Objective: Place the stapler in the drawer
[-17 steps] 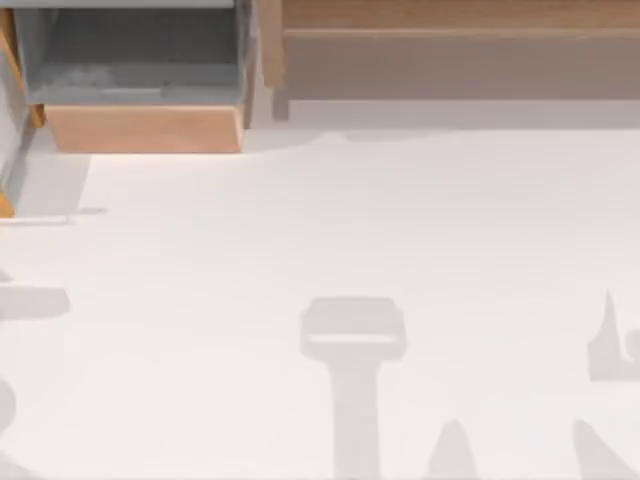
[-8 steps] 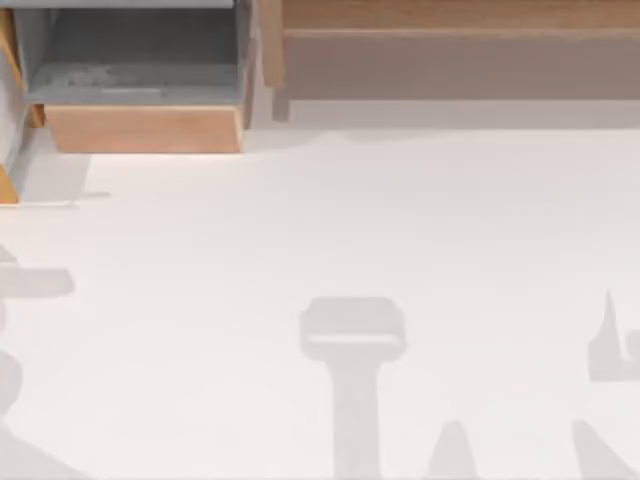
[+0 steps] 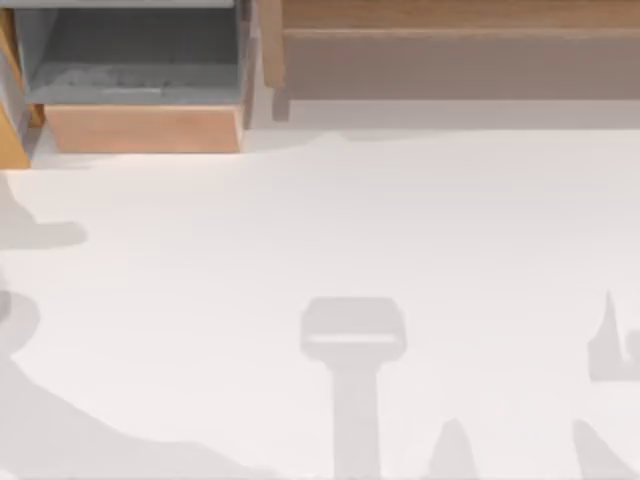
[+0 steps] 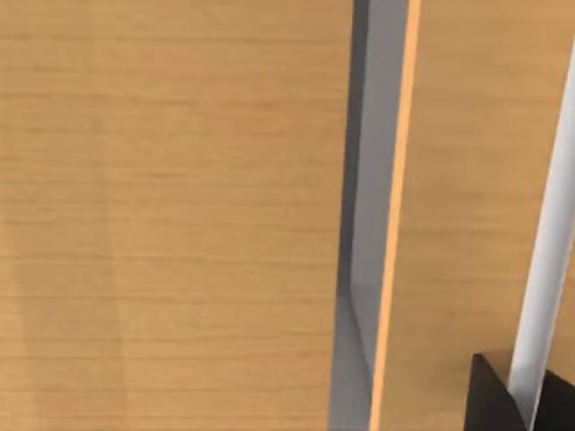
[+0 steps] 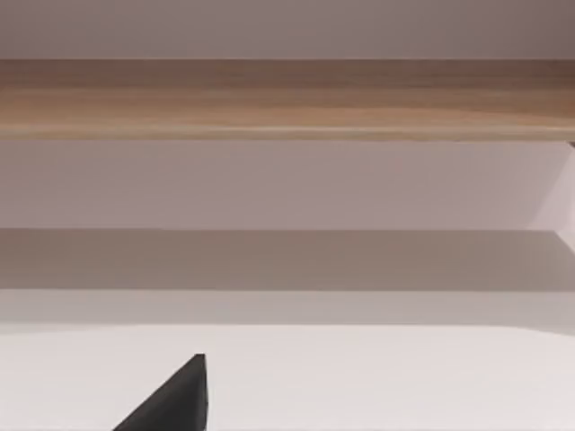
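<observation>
At table's far left: drawer [image 3: 140,75] open, grey floor bare | stapler: can't place it | left gripper [image 4: 503,404] against tan wood, fingers can't tell; right gripper [image 5: 171,400] parked near ledge [image 3: 450,15], can't tell | risk, judged: left arm clips drawer front panel.

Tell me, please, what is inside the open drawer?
The drawer shows grey walls and a grey floor with nothing visible on it. The strip of floor just behind its tan front panel is hidden.
</observation>
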{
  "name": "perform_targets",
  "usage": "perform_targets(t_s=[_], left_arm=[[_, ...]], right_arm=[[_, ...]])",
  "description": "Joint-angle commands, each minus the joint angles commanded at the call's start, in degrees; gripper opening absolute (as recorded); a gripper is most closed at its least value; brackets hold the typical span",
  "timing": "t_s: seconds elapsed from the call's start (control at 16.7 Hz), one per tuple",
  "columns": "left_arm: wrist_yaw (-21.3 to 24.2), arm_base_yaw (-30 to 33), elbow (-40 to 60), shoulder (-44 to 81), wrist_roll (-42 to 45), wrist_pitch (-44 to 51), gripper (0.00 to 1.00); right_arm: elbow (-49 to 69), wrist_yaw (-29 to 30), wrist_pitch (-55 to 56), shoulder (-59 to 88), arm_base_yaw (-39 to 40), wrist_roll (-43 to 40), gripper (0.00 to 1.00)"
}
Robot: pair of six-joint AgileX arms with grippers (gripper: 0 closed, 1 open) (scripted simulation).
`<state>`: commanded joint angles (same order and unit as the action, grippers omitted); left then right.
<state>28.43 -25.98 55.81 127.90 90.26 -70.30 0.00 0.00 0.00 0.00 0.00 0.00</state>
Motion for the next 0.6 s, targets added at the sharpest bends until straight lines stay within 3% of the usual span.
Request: perform_targets(t_s=[0.3,0.6], left_arm=[[0.0,0.2,0.7,0.5,0.1,0.5,0.0],[-2.4,2.4,11.0,5.2,0.1,5.7,0.0]], right_arm=[[0.0,0.0,0.0,0.0,0.0,0.0,1.0],[0.0,0.0,0.0,0.0,0.0,0.0,1.0]])
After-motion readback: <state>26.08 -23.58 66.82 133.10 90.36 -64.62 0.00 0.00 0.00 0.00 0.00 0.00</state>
